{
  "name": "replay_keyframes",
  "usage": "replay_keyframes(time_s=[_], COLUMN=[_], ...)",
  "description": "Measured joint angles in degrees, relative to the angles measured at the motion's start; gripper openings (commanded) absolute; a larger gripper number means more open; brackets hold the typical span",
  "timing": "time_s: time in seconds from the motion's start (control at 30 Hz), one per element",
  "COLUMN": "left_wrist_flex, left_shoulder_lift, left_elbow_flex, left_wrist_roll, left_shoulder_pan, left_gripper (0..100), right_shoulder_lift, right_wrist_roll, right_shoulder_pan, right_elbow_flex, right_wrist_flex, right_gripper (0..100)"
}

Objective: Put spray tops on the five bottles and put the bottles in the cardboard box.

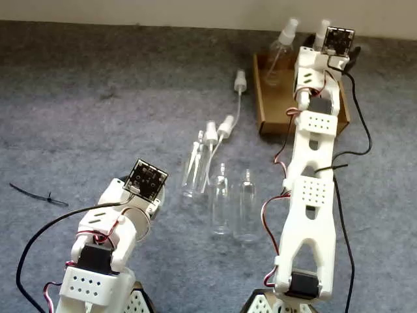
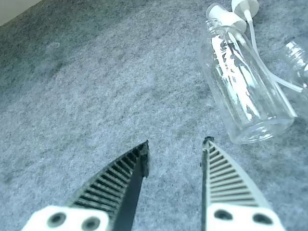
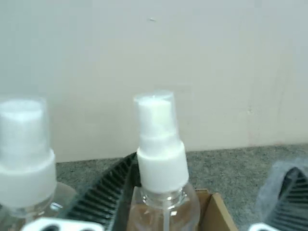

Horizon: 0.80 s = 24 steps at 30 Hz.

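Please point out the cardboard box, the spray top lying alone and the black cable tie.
cardboard box [image 1: 258, 98]: high view, left wall.
lone spray top [image 1: 240, 80]: high view, white head.
black cable tie [image 1: 39, 194]: high view, middle.

The high camera looks down over the table [image 1: 78, 98]; wrist cameras peer closely past their jaws.

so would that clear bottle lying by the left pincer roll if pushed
Probably: the bottle is round and lies on its side, though the fuzzy mat may slow it. It looks empty, so likely light and quick to skid from the left pincer. Its smooth clear wall may slip when gripped.
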Motion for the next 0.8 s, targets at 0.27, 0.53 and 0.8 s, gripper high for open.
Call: replay_keyframes(time_s=[0.27,0.53,0.8], left_wrist_flex=[0.0,0.0,0.0], left_shoulder_lift=[0.0,0.0,0.0], left_elbow_flex=[0.0,0.0,0.0], left_wrist_roll=[0.0,0.0,0.0], left_shoulder_pan=[0.0,0.0,0.0], left_gripper=[18,18,18], right_shoulder_lift=[-0.4,-5.1,-5.4], right_wrist_roll=[0.0,-2.1,-2.1], right_shoulder_pan=[0.0,0.0,0.0], right_elbow_flex=[0.0,0.0,0.0], right_wrist_flex=[-1.5,0.0,1.1], right_gripper=[38.7,38.7,38.7])
